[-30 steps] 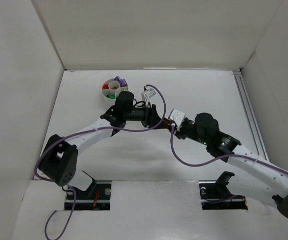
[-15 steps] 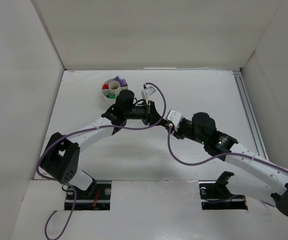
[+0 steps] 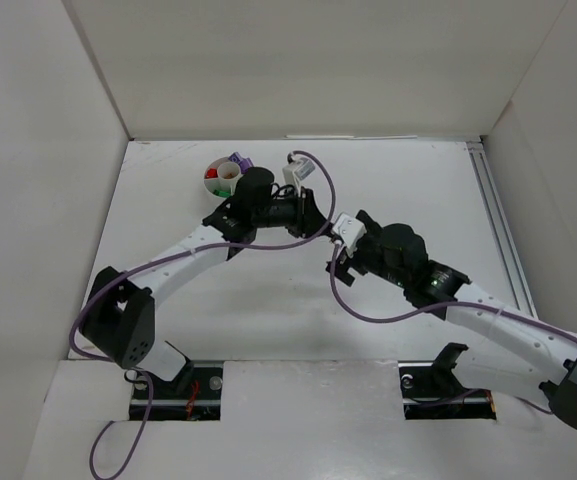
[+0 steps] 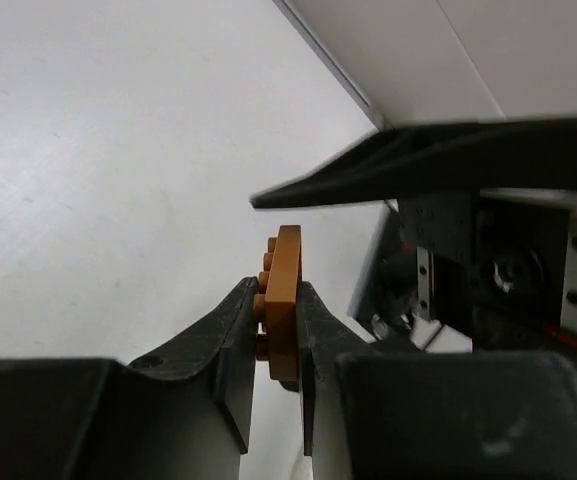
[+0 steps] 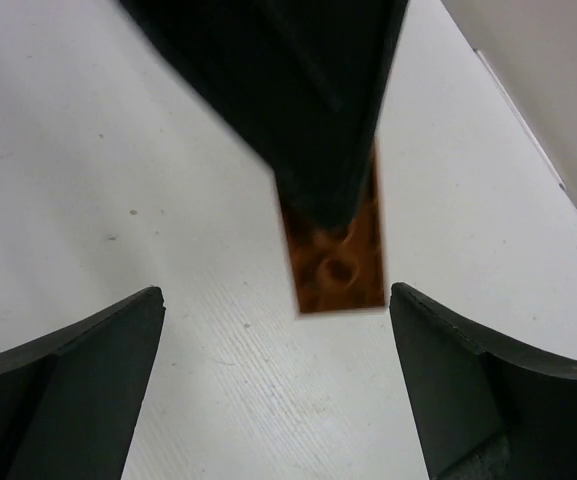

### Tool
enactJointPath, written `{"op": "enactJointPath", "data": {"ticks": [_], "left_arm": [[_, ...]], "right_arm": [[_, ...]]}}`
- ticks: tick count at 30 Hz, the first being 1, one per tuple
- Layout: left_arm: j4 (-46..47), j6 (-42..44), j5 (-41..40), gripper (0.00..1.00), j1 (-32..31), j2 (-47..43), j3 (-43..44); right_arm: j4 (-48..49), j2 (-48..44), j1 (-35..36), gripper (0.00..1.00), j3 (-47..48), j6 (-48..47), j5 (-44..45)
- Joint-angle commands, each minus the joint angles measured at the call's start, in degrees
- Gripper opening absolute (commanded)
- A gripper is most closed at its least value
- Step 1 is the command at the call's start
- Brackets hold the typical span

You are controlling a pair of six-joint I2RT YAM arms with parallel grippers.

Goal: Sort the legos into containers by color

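Grip: my left gripper (image 4: 279,305) is pinched narrow on one orange-brown lego (image 4: 286,285), above mid-table, right of the white dish (image 3: 225,178). Brick stands on edge, studs facing one finger, long axis running out past my fingertips. My right gripper (image 5: 276,300) gapes wide, flanking it without touching.

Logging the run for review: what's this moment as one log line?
left pincer: shut on orange-brown lego | right pincer: open, straddling lego, not touching | dish: other legos inside
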Motion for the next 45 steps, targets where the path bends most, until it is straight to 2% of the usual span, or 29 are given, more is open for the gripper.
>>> {"op": "enactJointPath", "data": {"ticks": [1,3,4,6,7,11,16,20,27,36,37,39,41,42,45], "left_arm": [[-6.93,4.56,-13.06,0.00,2.69,-1.96,5.80],[-10.43,5.78,-18.24,0.00,4.97,-2.48,7.03],[-11.49,5.79,-26.36,0.00,7.16,-2.48,7.73],[-15.09,5.79,-32.57,0.00,10.07,-2.48,9.75],[-17.19,5.79,-35.20,0.00,13.47,-1.70,11.76],[-21.68,6.31,-38.64,0.00,20.78,2.78,17.65],[-27.48,7.46,-43.21,0.00,24.41,8.85,27.05],[-30.74,8.69,-43.23,0.00,27.04,14.81,32.77],[-33.03,10.53,-42.61,0.00,27.57,20.98,38.58],[-33.12,10.53,-42.61,0.00,27.57,21.77,37.36],[-33.12,10.53,-42.61,0.02,27.57,21.77,37.36],[-33.65,10.53,-42.61,0.17,27.57,21.77,37.36],[-33.65,10.53,-42.09,0.38,27.57,21.77,37.36],[-33.65,10.53,-42.08,0.44,27.57,21.77,37.36],[-33.65,10.53,-40.95,0.44,27.57,20.46,37.36]], "right_arm": [[3.66,0.10,0.16,0.99,2.89,1.64,3.93],[2.43,-1.21,0.16,0.99,2.37,2.16,5.25],[2.43,-1.22,0.16,0.99,2.37,2.69,6.04],[0.42,-1.75,0.16,0.99,0.97,2.69,8.24],[-0.20,-1.75,-1.40,0.99,0.96,2.69,9.81],[-4.51,-0.44,-5.27,0.99,0.17,4.71,9.83],[-7.94,0.80,-11.25,0.99,-0.35,5.33,9.21],[-7.94,2.12,-14.50,0.99,-0.36,5.86,7.54],[-7.94,3.79,-17.23,0.99,0.17,5.86,4.73],[-7.94,4.32,-18.29,0.99,0.17,5.86,4.73],[-7.94,4.84,-18.29,0.99,0.17,5.86,4.73],[-7.94,4.84,-18.29,0.99,0.17,5.86,4.21],[-7.94,4.84,-18.29,0.99,0.17,5.86,4.20],[-7.94,4.84,-18.29,0.99,0.17,5.86,4.20],[-7.94,4.84,-18.29,0.99,0.17,5.86,4.20]]}}
